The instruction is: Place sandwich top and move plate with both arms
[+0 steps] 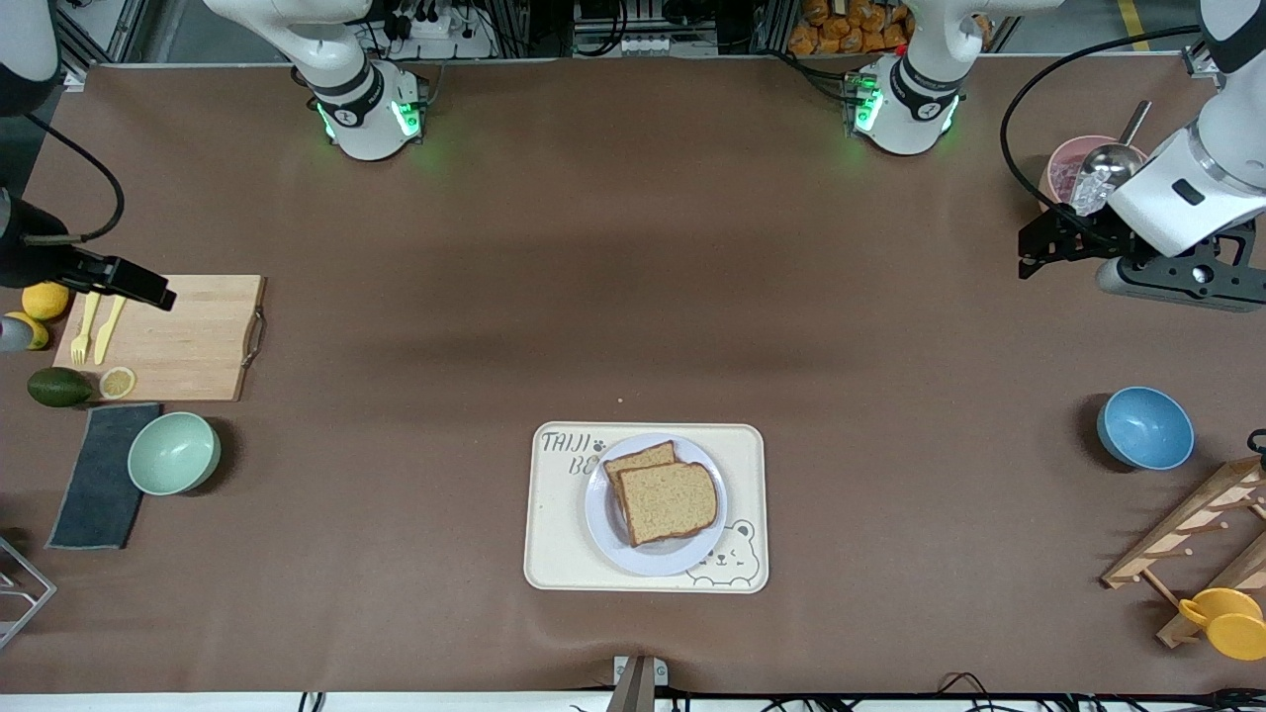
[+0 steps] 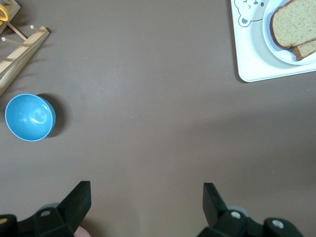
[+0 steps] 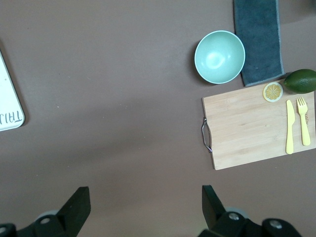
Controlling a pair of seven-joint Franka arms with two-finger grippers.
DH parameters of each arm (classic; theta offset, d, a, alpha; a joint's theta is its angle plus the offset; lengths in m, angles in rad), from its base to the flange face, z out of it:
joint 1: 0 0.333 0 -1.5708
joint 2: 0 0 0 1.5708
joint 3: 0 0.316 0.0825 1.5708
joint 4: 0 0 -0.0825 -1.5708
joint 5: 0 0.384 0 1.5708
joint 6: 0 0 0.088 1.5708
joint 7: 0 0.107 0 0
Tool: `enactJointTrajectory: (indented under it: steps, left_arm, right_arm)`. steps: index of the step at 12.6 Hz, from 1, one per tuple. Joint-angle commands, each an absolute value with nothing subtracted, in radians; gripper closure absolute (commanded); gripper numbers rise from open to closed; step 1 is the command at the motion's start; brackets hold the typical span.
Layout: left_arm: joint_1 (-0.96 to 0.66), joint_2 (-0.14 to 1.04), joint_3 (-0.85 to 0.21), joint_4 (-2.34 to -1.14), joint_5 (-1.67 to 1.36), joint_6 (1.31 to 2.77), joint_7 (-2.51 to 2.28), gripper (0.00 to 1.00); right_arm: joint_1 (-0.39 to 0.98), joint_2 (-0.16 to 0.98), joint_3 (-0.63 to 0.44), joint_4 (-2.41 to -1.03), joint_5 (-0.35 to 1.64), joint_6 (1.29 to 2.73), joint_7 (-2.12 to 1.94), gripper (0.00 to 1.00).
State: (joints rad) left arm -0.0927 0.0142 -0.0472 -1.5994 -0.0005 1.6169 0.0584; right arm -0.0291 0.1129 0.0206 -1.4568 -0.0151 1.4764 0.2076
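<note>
Bench: brown mat top, middle bare. Directly on it:

- Cream bear tray, centre, near the front camera edge.
- Right arm's end: wooden cutting board w/ metal handle; avocado just beside the board's nearer corner; 2 lemons at the table edge next to the board; grey cloth nearer the camera than the board; mint bowl touching the cloth's side.
- Left arm's end: blue bowl; wooden rack nearer the camera than it; pink bowl farther back, partly hidden by the arm.
- Both arm bases along the back edge.
</note>
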Motion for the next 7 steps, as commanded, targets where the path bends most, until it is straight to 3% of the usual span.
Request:
enactJointTrajectory:
  steps: [1,7]
  left_arm:
    - [-0.089,0.02,-0.055,-1.578,0.025,1.601,0.022,0.0]
    - [-0.086,0.018,-0.055,-1.58,0.026,1.582,-0.055,0.0]
  right_arm:
    - [-0.031,0.104,0.031,-1.471,-0.018,1.477,0.209,0.0]
    - [-0.031,0.107,0.031,-1.471,-0.018,1.477,0.207,0.0]
